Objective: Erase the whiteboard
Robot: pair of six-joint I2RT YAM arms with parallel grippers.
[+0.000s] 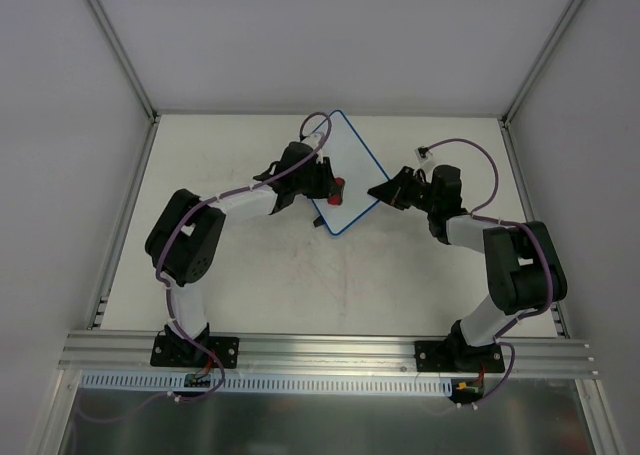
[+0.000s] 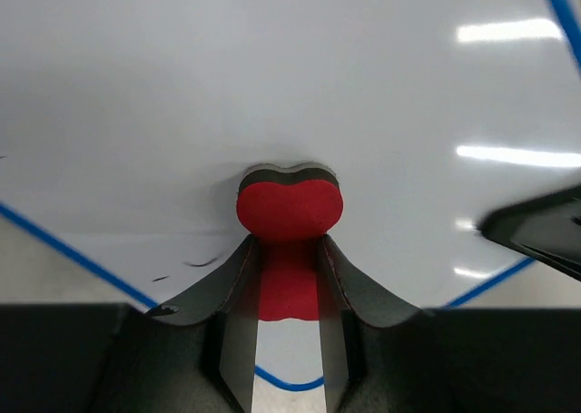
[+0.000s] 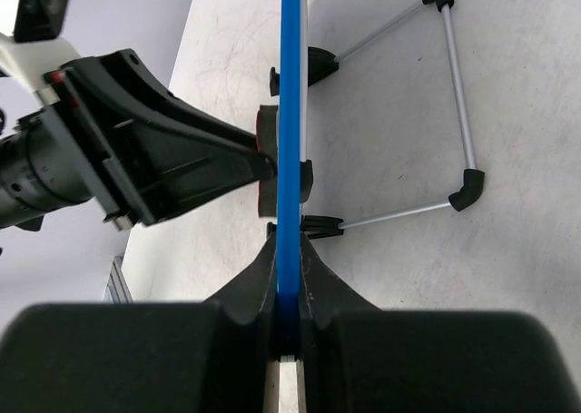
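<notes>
The whiteboard [image 1: 350, 170], white with a thin blue rim, stands tilted at the table's middle back. My left gripper [image 1: 330, 185] is shut on the small red eraser [image 1: 338, 185] and presses it against the board's white face [image 2: 290, 86]; the eraser [image 2: 289, 215] shows red with a dark pad at its tip. Small dark marks [image 2: 195, 264] remain near the board's lower left rim. My right gripper [image 1: 378, 192] is shut on the board's blue edge [image 3: 290, 113], seen edge-on in the right wrist view. The left gripper's fingers [image 3: 182, 150] show beside the board there.
A metal wire stand [image 3: 454, 104] with black caps props the board from behind on the table. A small white connector [image 1: 425, 153] on a purple cable sits on my right arm's wrist. Grey walls and metal rails bound the table.
</notes>
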